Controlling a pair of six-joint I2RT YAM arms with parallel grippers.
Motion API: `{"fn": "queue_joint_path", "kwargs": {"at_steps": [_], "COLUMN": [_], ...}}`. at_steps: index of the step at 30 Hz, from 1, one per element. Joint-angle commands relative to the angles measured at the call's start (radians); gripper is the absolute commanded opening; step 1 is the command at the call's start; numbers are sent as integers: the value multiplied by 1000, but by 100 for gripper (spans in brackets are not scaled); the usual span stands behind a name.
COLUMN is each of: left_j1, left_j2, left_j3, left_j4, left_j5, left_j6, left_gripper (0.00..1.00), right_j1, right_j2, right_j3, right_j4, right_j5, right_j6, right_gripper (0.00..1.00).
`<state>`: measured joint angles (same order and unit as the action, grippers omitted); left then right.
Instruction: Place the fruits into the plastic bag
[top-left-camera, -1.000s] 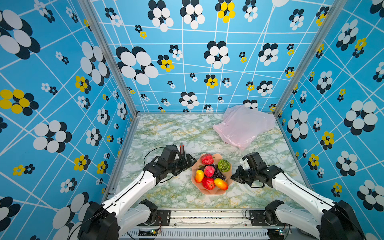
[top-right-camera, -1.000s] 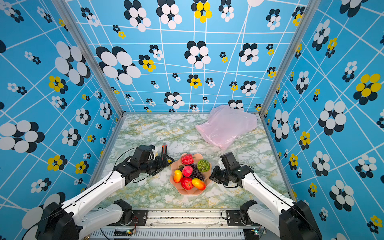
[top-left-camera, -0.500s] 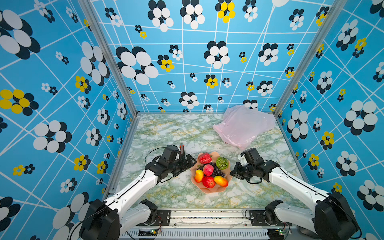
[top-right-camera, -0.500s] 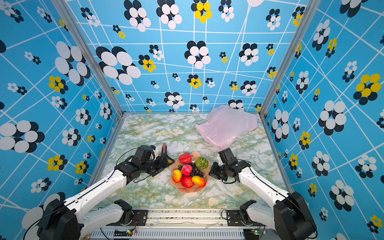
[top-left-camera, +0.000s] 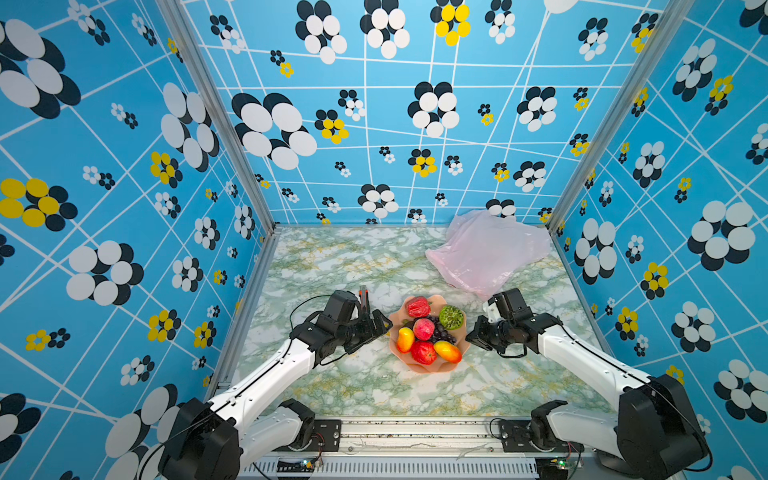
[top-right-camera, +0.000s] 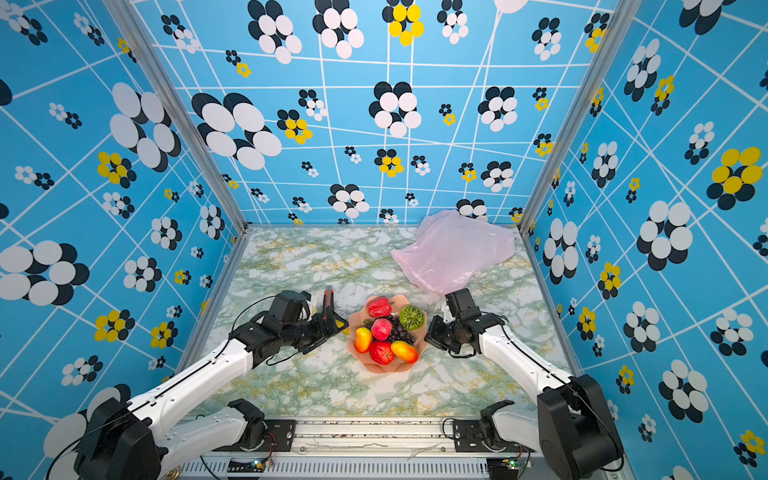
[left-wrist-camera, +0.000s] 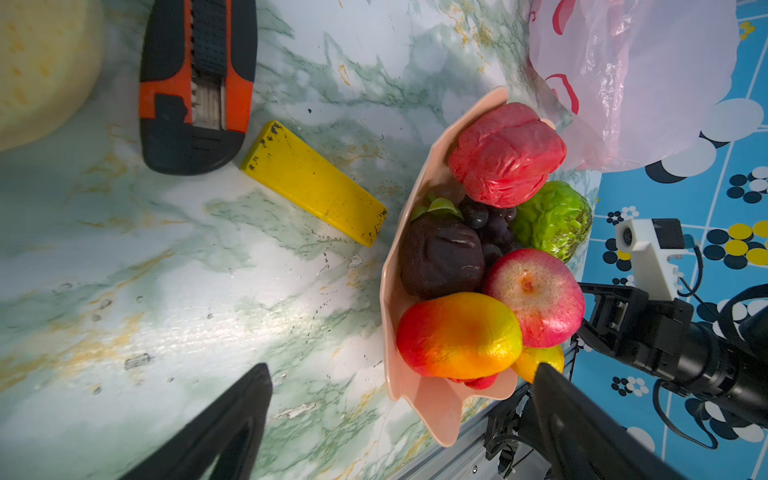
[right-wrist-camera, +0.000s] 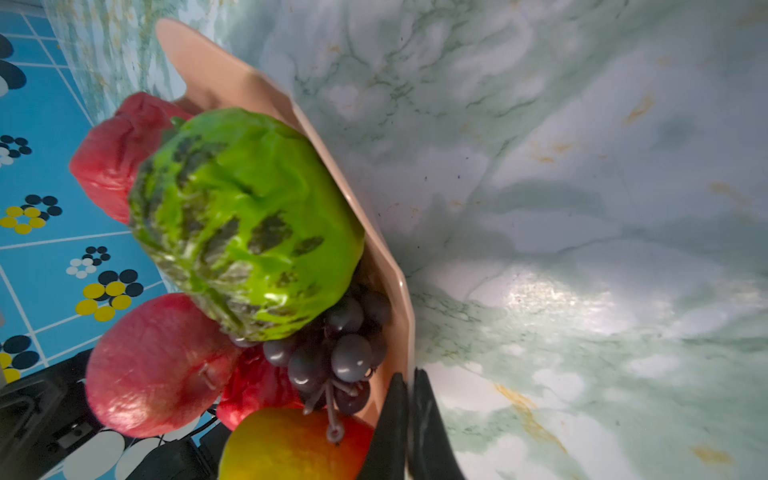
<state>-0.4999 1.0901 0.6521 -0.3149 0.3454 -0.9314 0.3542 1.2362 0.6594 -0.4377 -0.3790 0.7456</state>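
**A:** Fruits (top-left-camera: 424, 330): where do they sit against the two arms?

**B:** All are heaped in the pink bowl (top-left-camera: 432, 368), between the grippers, and none is in the plastic bag (top-left-camera: 486, 249) yet. Starting at the left, the left gripper (top-left-camera: 379, 328) hangs just beside the bowl's left rim. Its fingers are spread wide and empty, pointing across at the heap. A utility knife (left-wrist-camera: 195, 83) and a yellow piece (left-wrist-camera: 311, 183) lie on the table beside it, off the line of reach.

**A:** Which fruit does it face?

**B:** The yellow-orange mango (left-wrist-camera: 457, 336) on the near left of the heap. Its long axis seems to run from one finger toward the other, so I judge the jaws would close on its ends.

**A:** And further right?

**B:** The right gripper (right-wrist-camera: 410, 384) is at the bowl's right rim, next to the grapes (right-wrist-camera: 340, 353). Its fingers are pressed almost together with the thin rim running into the slit. As best I can tell, it is pinching the bowl, not a fruit.

**A:** The bag?

**B:** It is farthest right and back, lying crumpled low in the back-right corner, and I see no open mouth. Its near edge is just behind the right arm's wrist. It lies beyond the bowl from the left gripper, and the right arm is clearly the nearer one.
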Motion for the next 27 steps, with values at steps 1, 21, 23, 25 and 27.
{"fn": "queue_joint_path", "kwargs": {"at_steps": [1, 21, 23, 25, 27], "left_j1": [-5, 12, 20, 27, 35], "left_j2": [8, -10, -25, -38, -52], "left_j3": [34, 103, 94, 85, 82], "left_j4": [-22, -57, -48, -41, -49], "left_j5": [-12, -51, -56, -51, -46], "left_j6": [12, 72, 71, 68, 72], "left_gripper": [99, 99, 99, 99, 99], "right_j1": [-9, -339, -419, -485, -533], "right_j2": [13, -148, -77, 2, 86], "right_j3": [24, 254, 280, 305, 334], "right_j4": [-16, -226, -162, -77, 12], "right_j5": [0, 77, 70, 70, 95], "right_j6": [-27, -181, -152, -113, -69], "right_gripper": [21, 86, 90, 93, 97]}}
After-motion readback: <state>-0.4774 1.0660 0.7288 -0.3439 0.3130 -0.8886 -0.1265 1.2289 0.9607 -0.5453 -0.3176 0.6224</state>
